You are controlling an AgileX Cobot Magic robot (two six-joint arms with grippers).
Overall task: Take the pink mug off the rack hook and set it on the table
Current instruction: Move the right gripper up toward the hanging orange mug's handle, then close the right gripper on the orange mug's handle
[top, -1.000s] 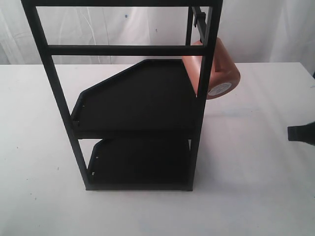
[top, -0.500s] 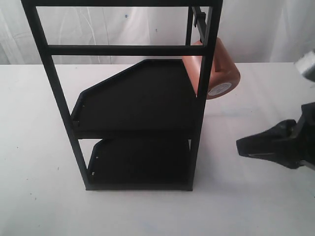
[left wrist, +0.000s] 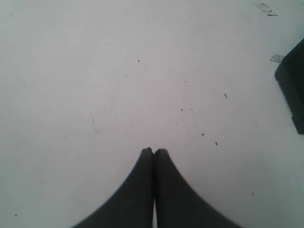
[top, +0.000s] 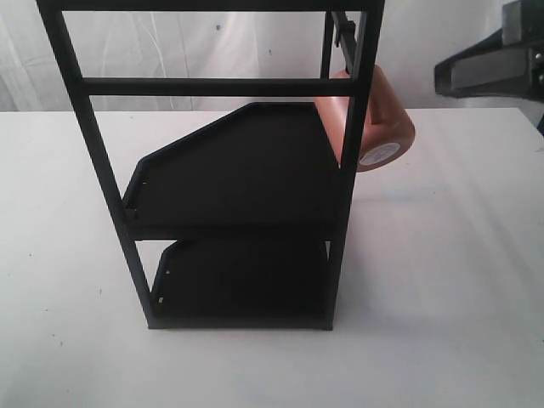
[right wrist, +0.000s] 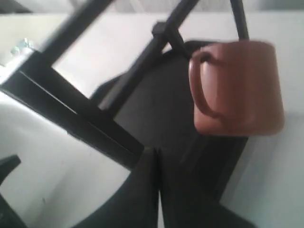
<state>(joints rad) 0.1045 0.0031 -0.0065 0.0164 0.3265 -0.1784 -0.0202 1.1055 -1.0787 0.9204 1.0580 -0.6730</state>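
The pink mug (top: 374,123) hangs tilted on the rack hook (top: 342,30) at the upper right post of the black rack (top: 238,170), its white base sticker facing the camera. In the right wrist view the pink mug (right wrist: 237,88) hangs by its loop handle from the rack hook (right wrist: 173,38). My right gripper (top: 442,78) is high at the right, level with the mug and apart from it; in the right wrist view the right gripper (right wrist: 155,151) is shut and holds nothing. My left gripper (left wrist: 154,151) is shut over the bare table (left wrist: 118,71).
The rack has two flat black shelves (top: 246,166) and stands on the white table (top: 442,280). A black rack edge (left wrist: 292,90) shows at the side of the left wrist view. White curtain lies behind.
My right gripper has risen from low over the table at the right to the upper right, level with the mug. Mug and rack have not moved.
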